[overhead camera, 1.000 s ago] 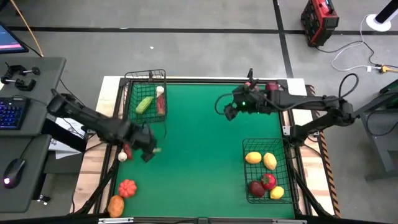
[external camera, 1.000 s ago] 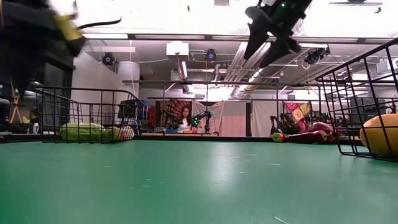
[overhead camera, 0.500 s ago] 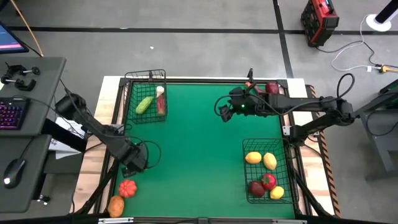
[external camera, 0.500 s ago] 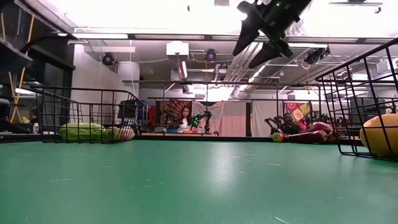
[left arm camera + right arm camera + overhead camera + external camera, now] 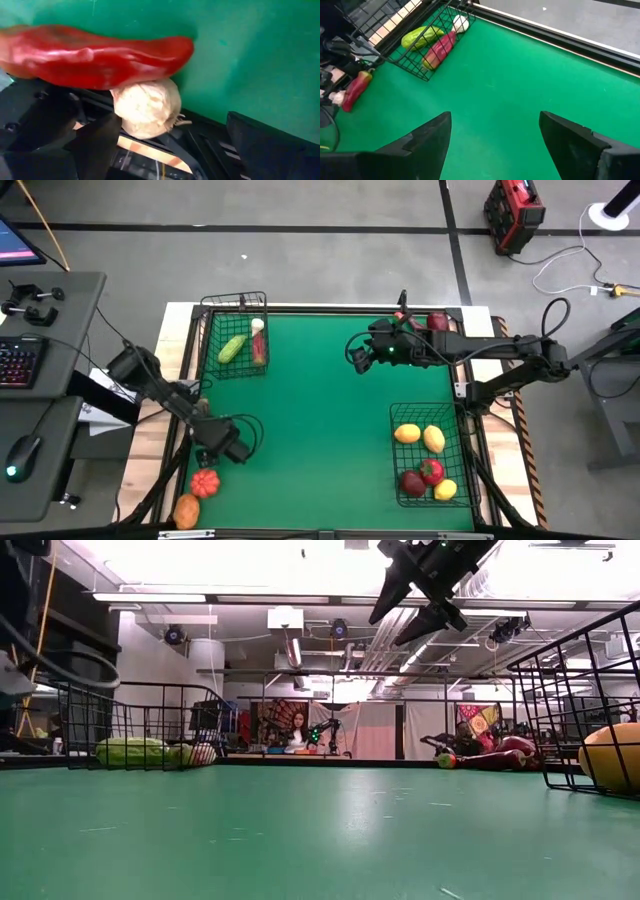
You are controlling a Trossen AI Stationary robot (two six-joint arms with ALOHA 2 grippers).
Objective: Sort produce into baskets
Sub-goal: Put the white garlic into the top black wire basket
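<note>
The left end effector [image 5: 228, 448] hangs low over the counter's [image 5: 320, 410] left edge, fingers spread and gripping nothing, apparently placed to take one of the pieces lying there. Its wrist view shows a long red pepper [image 5: 95, 57] on the green surface with a white garlic bulb [image 5: 146, 106] touching it, right at the counter's rim, between the dark fingers [image 5: 97, 145]. From above the arm hides both; only the right wrist view shows them [image 5: 356, 87] lying just outside the smaller basket [image 5: 236, 332].

That smaller basket, at the far left corner, holds a green cucumber [image 5: 232, 347], a red piece and a white one. The larger basket [image 5: 430, 452], near the right edge, holds yellow fruits [image 5: 407, 434] and red ones [image 5: 430, 471], so the sorting seems to separate vegetables from fruit. A small orange pumpkin [image 5: 205, 482] and an orange piece [image 5: 186, 510] wait at the near left corner.

The right end effector [image 5: 358, 358] waits raised over the far middle, open and empty; the low view confirms its height and parted fingers [image 5: 392, 595].
</note>
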